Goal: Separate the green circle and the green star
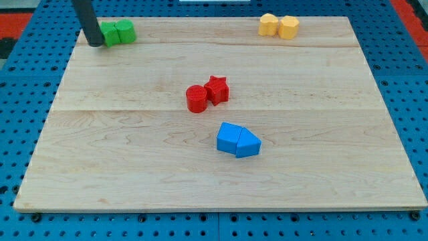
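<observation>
Green circle and green star, two small green blocks (118, 32), sit touching each other at the far left corner of the pale wooden board (134, 174), just to the right of my tip (96, 44). I cannot tell which is which; the left one is partly hidden behind the dark rod. There is no claw here, so nothing is grasped: the rod only touches or nearly touches the left block.

Their shared long axis runs left to right, parallel to the top edge. A sideways push along that axis would likely drive both together, not apart. The board's edge is close, so a block could slide off.
</observation>
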Robot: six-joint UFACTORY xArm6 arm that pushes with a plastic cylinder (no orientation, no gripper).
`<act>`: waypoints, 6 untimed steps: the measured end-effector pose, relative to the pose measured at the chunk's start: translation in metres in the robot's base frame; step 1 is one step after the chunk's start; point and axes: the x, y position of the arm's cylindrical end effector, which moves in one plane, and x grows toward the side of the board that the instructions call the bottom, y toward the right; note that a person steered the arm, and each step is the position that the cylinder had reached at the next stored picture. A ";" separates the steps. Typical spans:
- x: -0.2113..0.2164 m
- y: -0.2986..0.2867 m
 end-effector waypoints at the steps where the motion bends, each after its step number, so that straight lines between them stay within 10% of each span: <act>1: -0.006 0.028; 6: -0.075 -0.030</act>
